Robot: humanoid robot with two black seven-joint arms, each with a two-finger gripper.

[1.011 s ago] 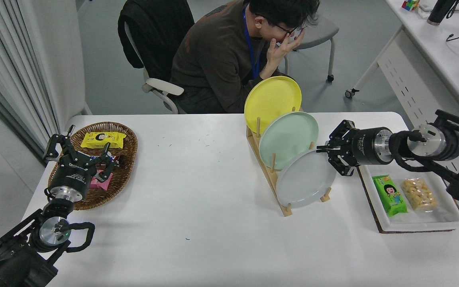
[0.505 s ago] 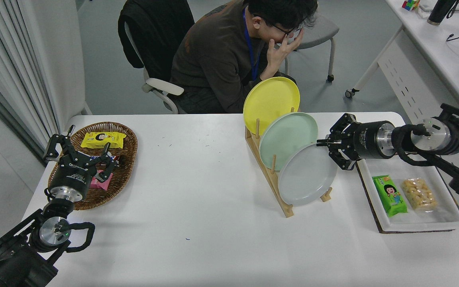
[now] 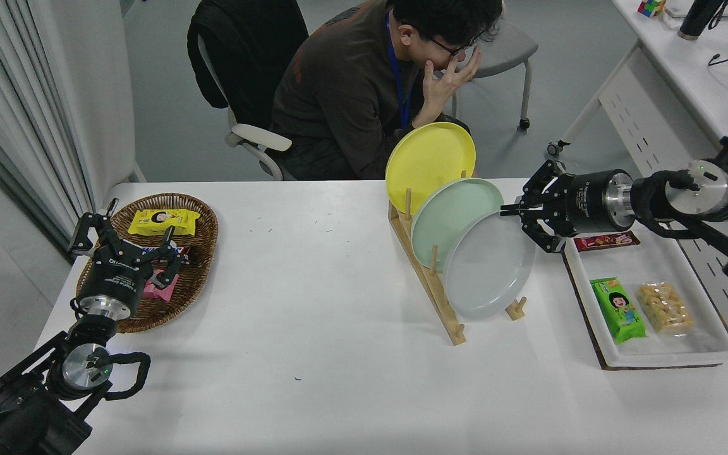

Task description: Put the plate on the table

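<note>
Since a second ago the right gripper (image 3: pixel 521 215) has been rising with the plate (image 3: pixel 489 265) — its fingers are pinching the plate's upper right rim. The pale grey plate is now hanging tilted above the near end of the wooden rack (image 3: pixel 430 287) (its lower edge just off the slot), directly in front of the mint green plate (image 3: pixel 449 218). Behind that in the rack, the yellow plate (image 3: pixel 429 158) is standing upright. Far left of the rack, over the wicker basket (image 3: pixel 196 253) on the table (image 3: pixel 313 328), the left gripper (image 3: pixel 127 243) is parked — fingers spread wide.
</note>
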